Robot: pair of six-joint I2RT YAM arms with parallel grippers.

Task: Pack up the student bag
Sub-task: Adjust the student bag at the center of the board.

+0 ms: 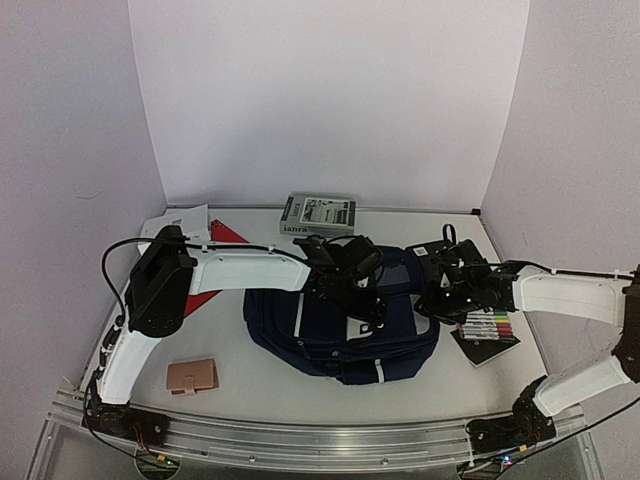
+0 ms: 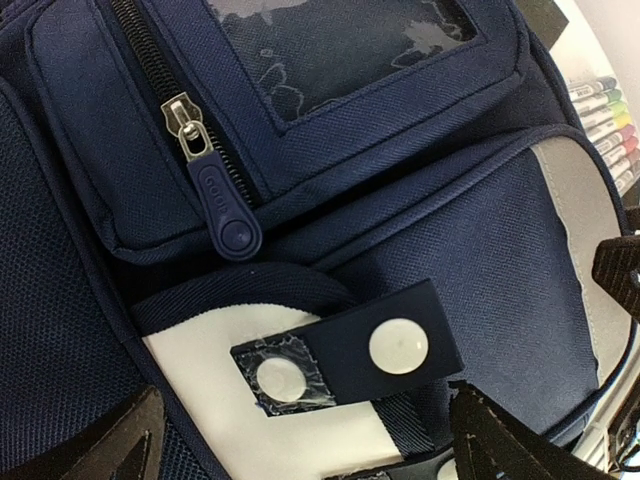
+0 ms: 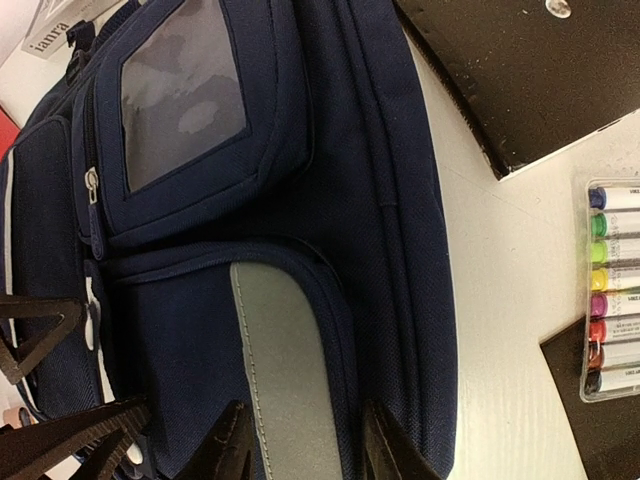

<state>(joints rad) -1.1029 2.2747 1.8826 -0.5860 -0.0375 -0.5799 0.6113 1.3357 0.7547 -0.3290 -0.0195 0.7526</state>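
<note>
Bag: navy-blue fabric backpack [image 1: 400, 340], laid on white surface [image 1: 250, 385].
Left gripper [image 2: 305, 420]: spread wide above it.
Right gripper [image 3: 305, 440]: parted astride grey flap [image 3: 280, 370].

We see the student bag [image 1: 340, 325] lying in the middle of the table [image 1: 250, 395]. Behind it, at the table's far edge, sits a box [image 1: 318, 213]. To the far left lie papers [image 1: 178, 222], with a folder [image 1: 226, 236] just beside them on the right. A wallet [image 1: 192, 376] lies near-left of the bag, well apart from it. To the bag's right, a marker pack [image 1: 488, 326] rests partly on a board [image 1: 480, 350]. The left gripper [image 2: 300, 455] hangs over the bag's middle and the right gripper [image 3: 305, 455] over its right part. The 2 are near each other.
</note>
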